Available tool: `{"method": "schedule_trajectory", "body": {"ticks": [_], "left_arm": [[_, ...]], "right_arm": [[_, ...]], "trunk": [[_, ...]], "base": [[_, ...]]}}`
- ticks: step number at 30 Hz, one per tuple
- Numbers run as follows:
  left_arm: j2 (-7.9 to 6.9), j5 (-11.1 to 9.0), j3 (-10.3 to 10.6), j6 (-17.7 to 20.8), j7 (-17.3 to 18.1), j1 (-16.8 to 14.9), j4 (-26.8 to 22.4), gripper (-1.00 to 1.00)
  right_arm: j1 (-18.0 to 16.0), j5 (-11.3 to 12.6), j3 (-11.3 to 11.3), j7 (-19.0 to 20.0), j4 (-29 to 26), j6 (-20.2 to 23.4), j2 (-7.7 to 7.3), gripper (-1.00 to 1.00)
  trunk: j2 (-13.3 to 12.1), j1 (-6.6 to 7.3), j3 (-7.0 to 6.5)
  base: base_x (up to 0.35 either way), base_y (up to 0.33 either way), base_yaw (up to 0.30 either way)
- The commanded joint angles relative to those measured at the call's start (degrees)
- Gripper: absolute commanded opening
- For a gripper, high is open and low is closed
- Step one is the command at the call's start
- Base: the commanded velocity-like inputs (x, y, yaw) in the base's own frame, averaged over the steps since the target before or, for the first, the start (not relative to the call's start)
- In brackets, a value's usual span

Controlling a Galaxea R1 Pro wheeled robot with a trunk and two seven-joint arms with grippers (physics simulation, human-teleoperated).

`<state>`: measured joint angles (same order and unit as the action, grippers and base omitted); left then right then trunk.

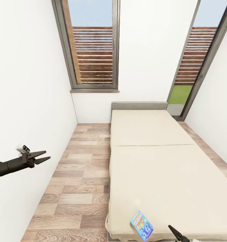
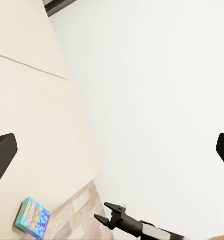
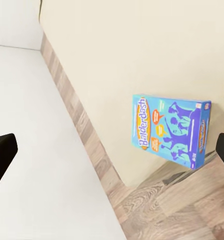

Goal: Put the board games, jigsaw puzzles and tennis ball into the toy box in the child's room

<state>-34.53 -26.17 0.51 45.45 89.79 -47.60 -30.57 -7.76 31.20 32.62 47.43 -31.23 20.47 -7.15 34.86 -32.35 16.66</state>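
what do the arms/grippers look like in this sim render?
Left gripper: two black pointed, wedge-shaped fingers on a black wrist, with a small white-grey block mounted on top; the arm turns white further back. Right gripper: the same black pointed fingers. A black cable shows behind the left wrist; no markings are visible.

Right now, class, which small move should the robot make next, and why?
Probably lower the right gripper toward the blue board game. The box lies flat near the bed's foot corner, beside that gripper, whose fingers look spread and empty; the left gripper hangs over the floor by the wall.
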Motion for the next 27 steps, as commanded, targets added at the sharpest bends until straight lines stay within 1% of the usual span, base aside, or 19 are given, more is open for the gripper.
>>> {"method": "schedule_trajectory", "body": {"ticks": [1,5,8,12,15,22,27], "left_arm": [[-0.02,0.0,0.1,0.6,0.2,0.0,0.0,1.0],[0.01,0.0,0.2,0.6,0.2,0.0,0.0,1.0],[0.0,0.0,0.3,0.6,0.2,0.0,0.0,1.0],[0.04,0.0,0.3,0.5,0.2,0.0,0.0,1.0],[0.25,0.0,0.3,0.3,0.2,0.0,0.0,1.0],[0.53,0.1,0.3,0.2,0.2,0.0,-0.1,1.0],[1.42,0.1,0.3,0.2,0.2,0.0,-0.2,1.0]], "right_arm": [[-0.1,0.4,0.1,0.0,0.0,0.5,0.01,1.0],[-0.2,0.9,0.2,-0.4,0.0,0.8,0.03,1.0],[-0.2,1.8,0.4,-0.5,0.1,0.8,0.11,1.0],[-0.2,2.1,0.7,-0.6,0.1,0.8,0.14,1.0],[-0.2,2.2,1.3,-0.6,0.7,0.8,0.17,1.0],[-0.2,2.1,1.6,-0.6,2.6,0.4,0.13,1.0],[-0.2,2.2,1.7,-0.4,3.0,0.5,0.17,1.0]], "trunk": [[0.5,-0.24,0.27],[2.1,-1.12,0.99],[3.3,-1.78,1.53],[4.9,-2.66,2.24],[6.1,-3.32,2.78],[8.9,-4.85,4.04],[10.9,-5.95,4.94]], "base": [[0.0,0.0,0.0],[0.0,0.0,0.0],[0.0,0.0,0.0],[0.0,0.0,0.0],[0.0,0.0,0.0],[0.0,0.0,0.0],[0.0,0.0,0.0]]}}
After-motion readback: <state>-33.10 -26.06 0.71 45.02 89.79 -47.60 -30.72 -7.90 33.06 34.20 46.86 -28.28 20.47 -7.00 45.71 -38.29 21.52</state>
